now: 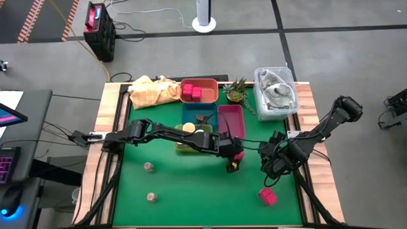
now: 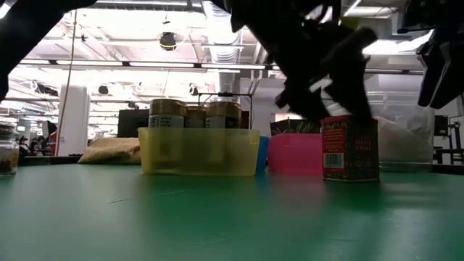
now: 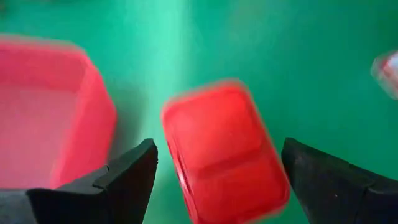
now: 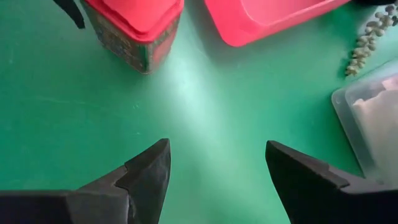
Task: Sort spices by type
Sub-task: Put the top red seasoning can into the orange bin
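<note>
Nearest the front edge of the green table (image 1: 191, 191), a small brownish jar (image 1: 151, 197) sits alone at front left, a second little jar (image 1: 149, 167) just behind it, and a pink spice packet (image 1: 268, 196) lies at front right. Mid-table now: the left gripper (image 1: 233, 159) hangs over an upright pink-lidded spice box (image 2: 350, 148), fingers spread wide on either side of the lid and not pressing it, so not yet grasped. The box stands on the mat just in front of the magenta tray (image 1: 231, 121). Beside it, the right gripper (image 1: 275, 162) hovers over bare mat, jaws parted, holding nothing. Behind, cream-topped jars (image 2: 187, 114) are gathered in the yellow tray (image 2: 199, 151), next to the blue tray (image 1: 198, 116). Farther back, the red tray (image 1: 199, 91) holds pink packets (image 1: 193, 94), with a potted plant (image 1: 236, 91), a yellow cloth (image 1: 151, 91) and a clear bin (image 1: 275, 92) along the rear edge.
</note>
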Tool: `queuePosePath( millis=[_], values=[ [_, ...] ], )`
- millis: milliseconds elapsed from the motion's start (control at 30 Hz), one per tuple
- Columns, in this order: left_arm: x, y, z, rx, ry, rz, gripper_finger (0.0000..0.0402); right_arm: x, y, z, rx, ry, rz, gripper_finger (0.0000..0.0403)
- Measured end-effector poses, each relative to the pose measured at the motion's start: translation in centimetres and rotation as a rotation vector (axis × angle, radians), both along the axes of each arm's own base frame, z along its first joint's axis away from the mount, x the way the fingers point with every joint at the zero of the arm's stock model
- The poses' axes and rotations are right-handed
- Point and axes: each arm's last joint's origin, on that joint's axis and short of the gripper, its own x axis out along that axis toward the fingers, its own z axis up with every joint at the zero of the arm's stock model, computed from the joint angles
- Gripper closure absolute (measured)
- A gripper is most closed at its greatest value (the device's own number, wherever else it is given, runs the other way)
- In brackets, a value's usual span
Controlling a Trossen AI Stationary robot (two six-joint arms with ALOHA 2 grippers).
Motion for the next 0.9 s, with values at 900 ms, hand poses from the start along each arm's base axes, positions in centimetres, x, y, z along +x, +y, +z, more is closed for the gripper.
queuePosePath(
  millis=[900],
  values=[
    [0.6,1.2,2.1,0.055,0.052,-0.209,0.0196,0.2,0.1,0.0,0.026,-0.035,-0.040,0.0111]
  ],
)
